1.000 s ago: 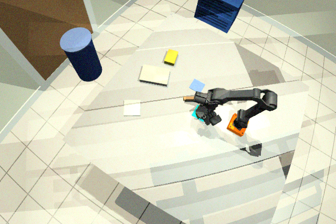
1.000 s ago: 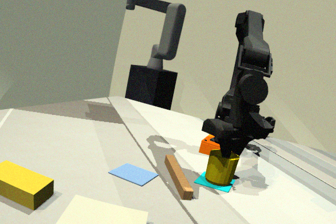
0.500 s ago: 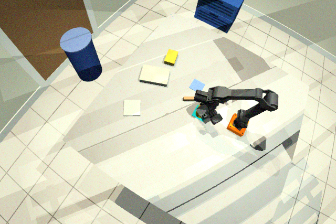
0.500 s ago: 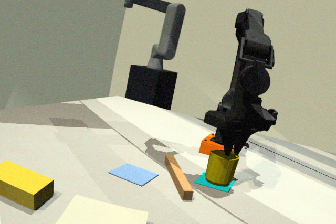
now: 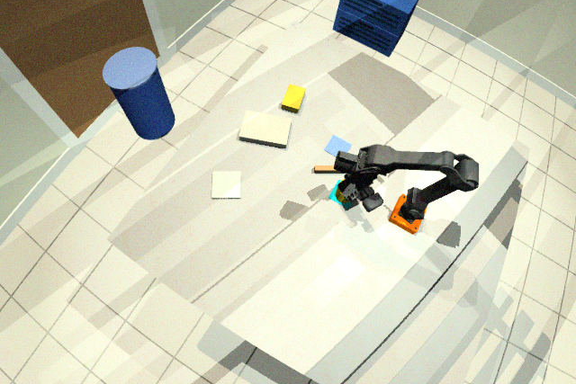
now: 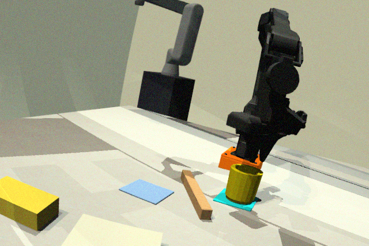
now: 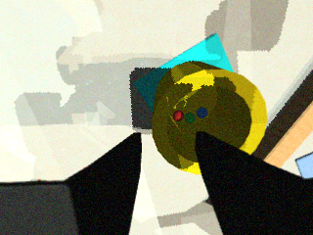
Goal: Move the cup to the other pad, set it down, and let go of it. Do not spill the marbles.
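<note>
Cup: yellow cup (image 6: 243, 186) upright on the cyan pad (image 6: 235, 203), lower right of the exterior view.
Marbles: red, green and blue marbles (image 7: 190, 116) inside, on the bottom.
Gripper: gripper (image 6: 253, 157) just above the rim, jaws apart, holding nothing.
Other pad: pale blue pad (image 6: 146, 190) left of centre, beside the wooden stick (image 6: 196, 194).

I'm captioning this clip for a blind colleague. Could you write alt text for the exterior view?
A yellow cup stands upright on a cyan pad, with the black arm's gripper open just above its rim, holding nothing. To the left lie a wooden bar, a light blue pad and a yellow block.
</note>
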